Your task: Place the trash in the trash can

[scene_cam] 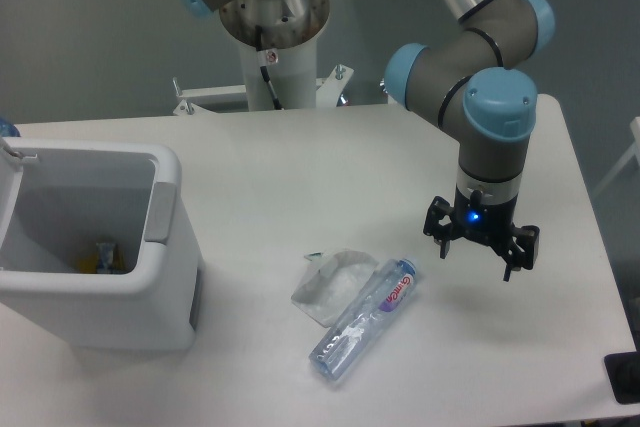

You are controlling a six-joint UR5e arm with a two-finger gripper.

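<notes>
Trash: clear plastic bottle [365, 321] with blue cap and red-lettered label, flat on the white bench [300, 167], lying diagonally, cap end up and to the right. Thin whitish plastic bag [330, 285] crumpled just beside it on the left, touching or slightly tucked under the bottle's upper half. Trash can [95, 247] well apart to the left, white and boxy, lid up, something small and yellowish already at the bottom.

Only one view here, the fixed camera. Claw [482, 247] pointed straight down, to the right of the bottle's cap end, spread wide and holding nothing, blue light lit on the wrist. Apparently above the bench rather than on it, though height hard to judge from this angle.

Judged step: reaching for the first piece of trash, nothing yet grasped. To do it well: shift left over the bottle's middle, turn the wrist so the fingers straddle the bottle across its narrow width rather than along its length, descend until the tips nearly meet the bench, close gently. Best to avoid pinching the bag along with the bottle. Risk of the round, light bottle rolling or squirting out under an off-centre squeeze.
</notes>
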